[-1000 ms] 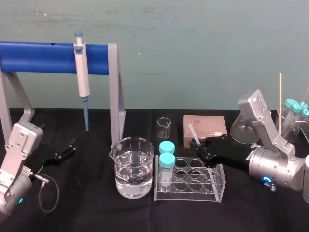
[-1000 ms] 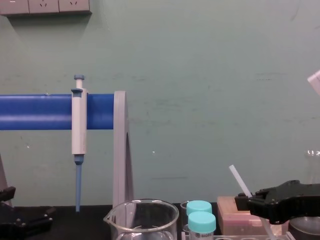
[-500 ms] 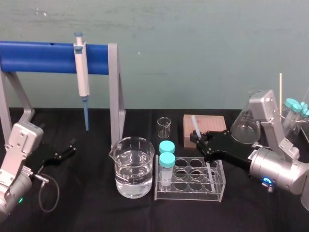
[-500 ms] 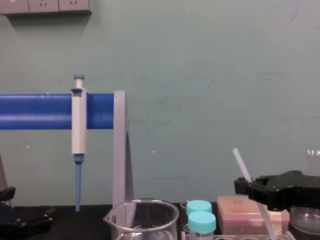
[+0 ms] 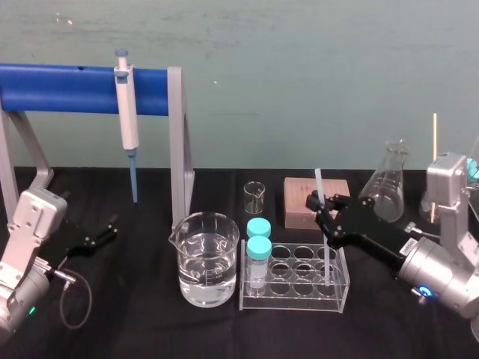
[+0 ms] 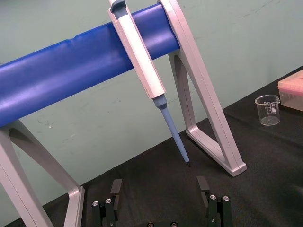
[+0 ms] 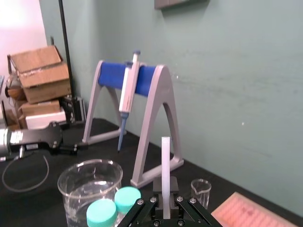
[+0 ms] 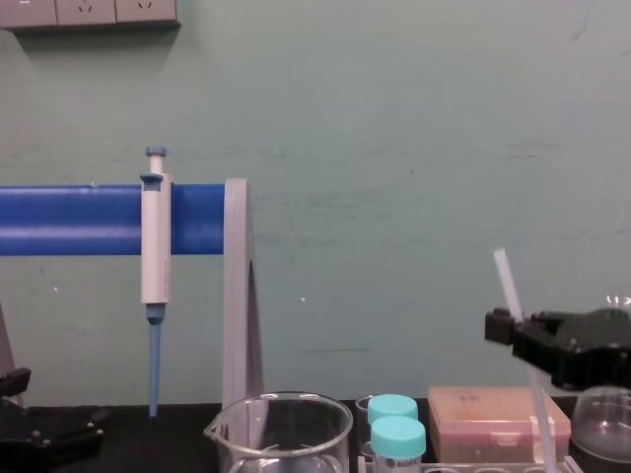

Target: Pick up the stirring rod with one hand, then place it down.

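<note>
Above the tube rack's right end, the right gripper clamped the near-upright stirring rod; the left gripper lay by the tabletop's left edge, fingers spread.

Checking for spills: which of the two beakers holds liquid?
The large beaker beside the tube rack, roughly half full; the small beaker farther back looks empty.

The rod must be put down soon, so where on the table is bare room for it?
Bare cloth lies between the left pincer and the big beaker, and along the front edge before the tube rack. It is crowded around the right pincer holding the rod, among rack, pink box and flask.
</note>
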